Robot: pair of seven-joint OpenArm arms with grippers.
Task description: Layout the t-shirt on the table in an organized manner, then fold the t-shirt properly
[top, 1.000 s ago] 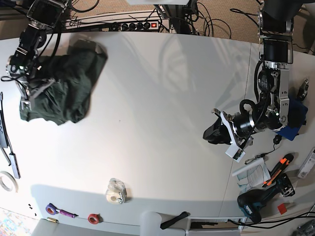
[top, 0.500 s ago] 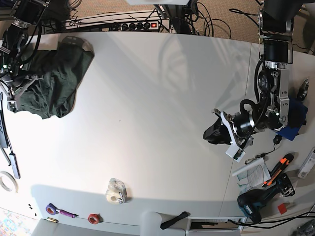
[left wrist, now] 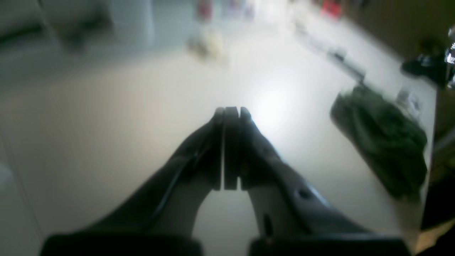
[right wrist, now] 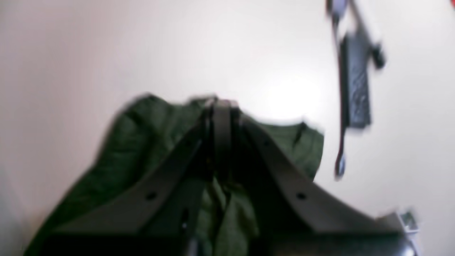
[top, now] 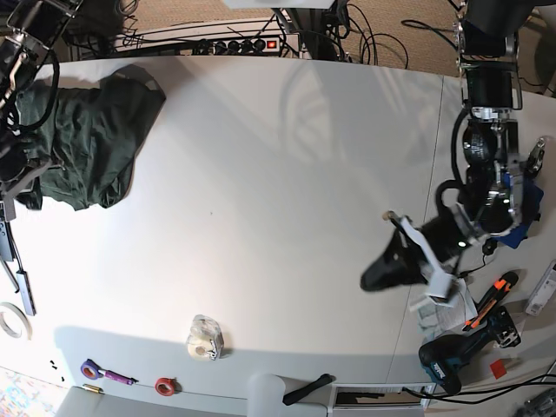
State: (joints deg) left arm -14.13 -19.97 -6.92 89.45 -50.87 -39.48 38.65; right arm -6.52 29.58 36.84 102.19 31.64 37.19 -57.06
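Note:
The dark green t-shirt (top: 87,143) lies bunched at the far left corner of the white table (top: 278,174). My right gripper (top: 17,178) sits at the shirt's left edge; the right wrist view shows this gripper (right wrist: 220,105) shut and empty above the t-shirt (right wrist: 142,142). Over on the table's right side, my left gripper (top: 380,276) hangs above bare tabletop. In the left wrist view it (left wrist: 230,111) is shut with nothing between its fingers, and the t-shirt (left wrist: 380,149) shows far off at the right.
Black flat tools (top: 13,261) and a white tape ring (top: 9,320) lie at the left edge. A crumpled tape wad (top: 206,339), purple tape (top: 91,369) and red tape (top: 165,385) sit near the front. A drill (top: 452,360), orange cutter (top: 491,295) and papers (top: 443,308) crowd the right.
My right arm has dragged the t-shirt further left toward the table's edge. My left gripper has closed and risen.

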